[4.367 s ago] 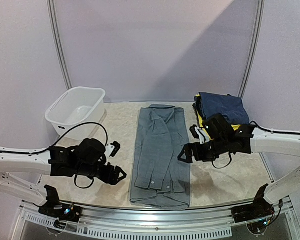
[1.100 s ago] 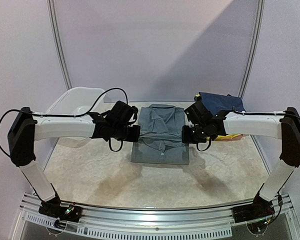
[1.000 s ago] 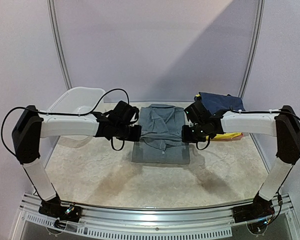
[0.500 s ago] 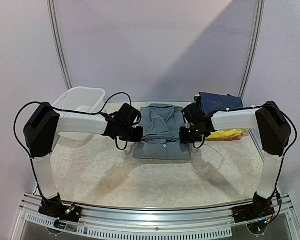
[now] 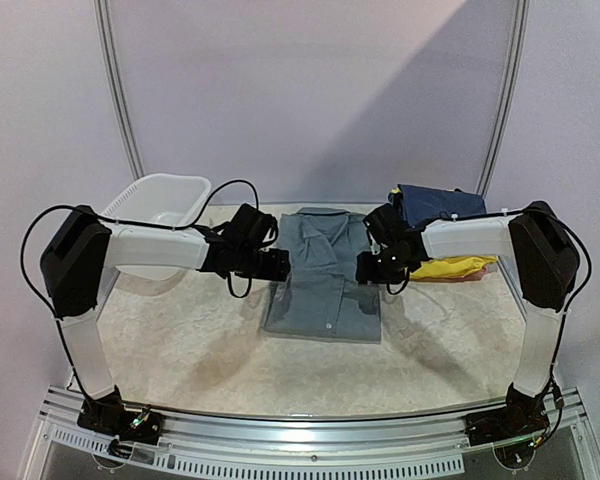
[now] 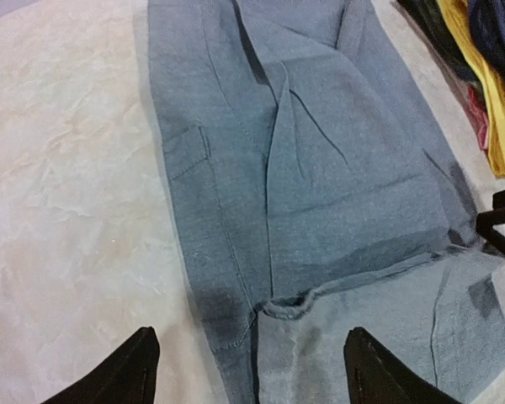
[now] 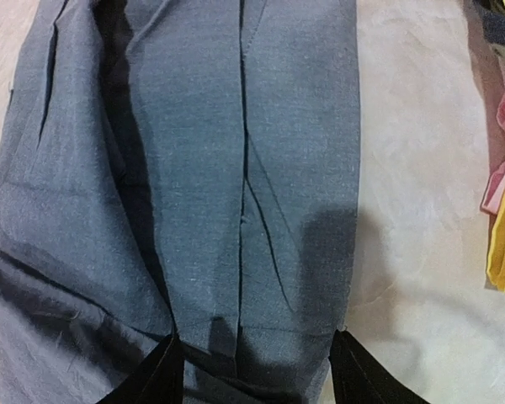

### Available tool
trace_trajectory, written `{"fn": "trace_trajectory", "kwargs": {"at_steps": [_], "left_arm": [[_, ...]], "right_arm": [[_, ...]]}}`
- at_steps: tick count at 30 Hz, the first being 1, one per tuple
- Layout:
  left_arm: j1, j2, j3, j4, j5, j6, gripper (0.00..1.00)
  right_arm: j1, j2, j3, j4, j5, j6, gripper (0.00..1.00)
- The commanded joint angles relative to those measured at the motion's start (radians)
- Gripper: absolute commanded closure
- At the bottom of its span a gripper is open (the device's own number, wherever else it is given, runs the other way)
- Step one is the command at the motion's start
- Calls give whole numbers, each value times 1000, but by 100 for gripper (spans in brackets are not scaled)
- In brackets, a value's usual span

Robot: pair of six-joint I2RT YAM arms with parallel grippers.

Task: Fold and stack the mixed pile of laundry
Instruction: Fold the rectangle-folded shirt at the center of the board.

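Grey folded buttoned fabric garment (image 5: 325,280) flat at desk (image 5: 180,340) centre. Left fingers (image 6: 130,374) spread wide, gripping nothing, above its left edge; right fingers (image 7: 156,379) likewise spread, above right edge.

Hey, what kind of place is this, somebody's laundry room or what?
Probably a robot test booth or lab, not a home: plain pale wall panels with metal poles, a left arm and right arm bolted at a table, and a grey garment laid out for folding.
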Motion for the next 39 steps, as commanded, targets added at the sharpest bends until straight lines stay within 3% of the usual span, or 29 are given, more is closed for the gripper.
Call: {"fn": "trace_trajectory", "kwargs": {"at_steps": [1, 5, 10, 17, 20, 22, 26, 30, 39], "left_arm": [[-5, -116, -12, -4, -37, 56, 21], [-41, -189, -22, -71, -93, 83, 21], [-103, -258, -81, -61, -20, 126, 34], [-149, -200, -95, -41, 73, 139, 39], [-147, -157, -81, -42, 71, 153, 40], [-146, -117, -51, -78, 25, 165, 32], [-113, -59, -32, -85, -11, 191, 23], [-68, -7, -23, -56, 69, 204, 25], [-19, 88, 15, -16, 126, 207, 32]], "right_arm": [[-7, -78, 42, -30, 25, -10, 38], [-5, -172, 26, -49, 40, -27, 33], [4, -292, -94, 0, -39, -39, 31], [47, -351, -227, 127, -409, -63, 44], [64, -311, -244, 158, -482, -70, 48], [68, -286, -250, 155, -461, -70, 46], [58, -285, -268, 106, -284, -34, 34], [24, -277, -296, 93, -176, -9, 29], [-8, -158, -262, 138, -168, -29, 26]]}}
